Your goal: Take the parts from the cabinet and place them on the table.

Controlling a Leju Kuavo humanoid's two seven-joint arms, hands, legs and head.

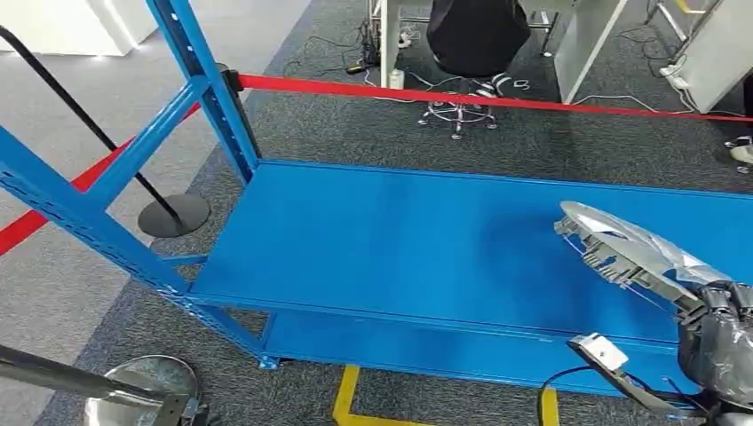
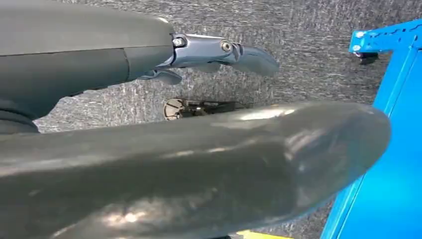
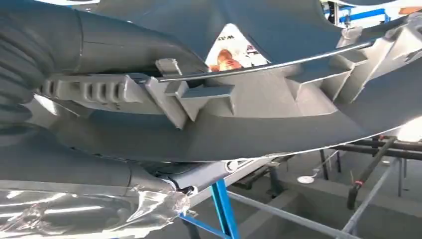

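A grey moulded part [image 1: 622, 248] with ribs and a shiny silver rim hangs over the right end of the blue cabinet shelf [image 1: 400, 240]. My right hand [image 1: 719, 328] grips it from below at the picture's right edge. Close up, the part [image 3: 278, 109] spans the right wrist view, its ribbed underside showing, with my right hand's thumb [image 3: 99, 45] lying along it. My left hand [image 2: 189, 164] hangs beside the cabinet's blue frame [image 2: 393, 164] above the carpet, its fingers [image 2: 219, 52] stretched out and nothing in them. The shelf itself is bare.
A red barrier tape [image 1: 497, 98] runs behind the cabinet, and a black post with a round base [image 1: 173, 213] stands to its left. A person sits on a swivel chair [image 1: 462, 111] beyond the tape. Yellow floor marking [image 1: 346, 399] and a silver round base [image 1: 142, 386] lie near the cabinet's front.
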